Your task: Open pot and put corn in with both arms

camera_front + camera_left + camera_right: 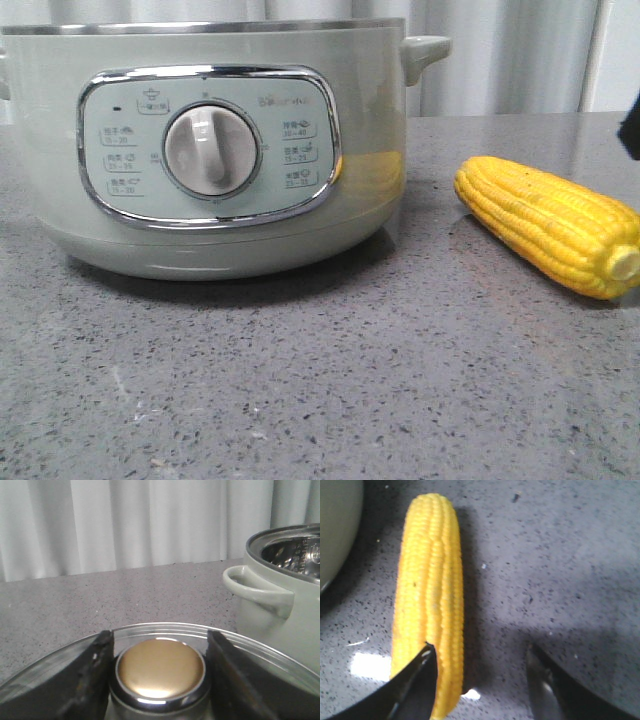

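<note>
The pale green pot point(200, 150) stands at the left of the grey table, with no lid on it. The left wrist view shows its handle and open steel inside point(280, 610). My left gripper point(160, 634) is shut on the gold-topped knob point(160, 667) of the glass lid point(250, 652), which it holds off to the side of the pot. The yellow corn point(545, 220) lies on the table right of the pot. My right gripper point(480, 646) is open just above the corn point(427, 580). One finger is over the cob's end and the other over bare table.
White curtains point(500, 50) hang behind the table. A dark part of an arm point(630, 125) shows at the right edge of the front view. The pot's wall point(335, 525) is close beside the corn. The grey speckled tabletop point(320, 380) lies in front of both.
</note>
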`<control>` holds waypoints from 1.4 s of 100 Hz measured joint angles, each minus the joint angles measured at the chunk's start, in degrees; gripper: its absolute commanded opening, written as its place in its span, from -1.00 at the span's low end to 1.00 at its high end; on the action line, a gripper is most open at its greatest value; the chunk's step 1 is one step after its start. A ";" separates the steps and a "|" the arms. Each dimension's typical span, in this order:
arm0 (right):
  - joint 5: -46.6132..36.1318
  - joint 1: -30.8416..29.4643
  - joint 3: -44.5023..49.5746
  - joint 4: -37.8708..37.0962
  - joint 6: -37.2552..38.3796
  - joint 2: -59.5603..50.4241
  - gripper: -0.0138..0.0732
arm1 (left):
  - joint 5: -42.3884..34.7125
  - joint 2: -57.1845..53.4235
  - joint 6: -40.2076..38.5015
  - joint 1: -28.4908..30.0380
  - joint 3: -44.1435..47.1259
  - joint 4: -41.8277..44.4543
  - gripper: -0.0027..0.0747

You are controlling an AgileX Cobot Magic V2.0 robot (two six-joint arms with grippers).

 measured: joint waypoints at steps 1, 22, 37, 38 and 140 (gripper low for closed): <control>0.00 0.15 -0.11 0.00 0.00 0.17 0.05 | 0.00 0.01 0.00 0.00 0.14 0.00 -0.98; 0.38 0.91 -1.55 0.73 0.00 3.10 0.05 | -7.66 6.81 0.32 1.64 1.15 0.13 -0.98; 0.59 0.91 -1.55 0.76 0.00 3.44 0.05 | -16.00 14.58 0.36 3.93 1.13 -0.72 -0.98; 0.59 0.91 -1.55 0.76 0.00 3.44 0.05 | -16.28 14.92 0.36 4.06 1.13 -1.06 -0.98; 5.39 0.91 -1.55 4.05 0.00 3.56 0.05 | -44.87 50.45 0.46 5.02 0.80 -3.45 -0.98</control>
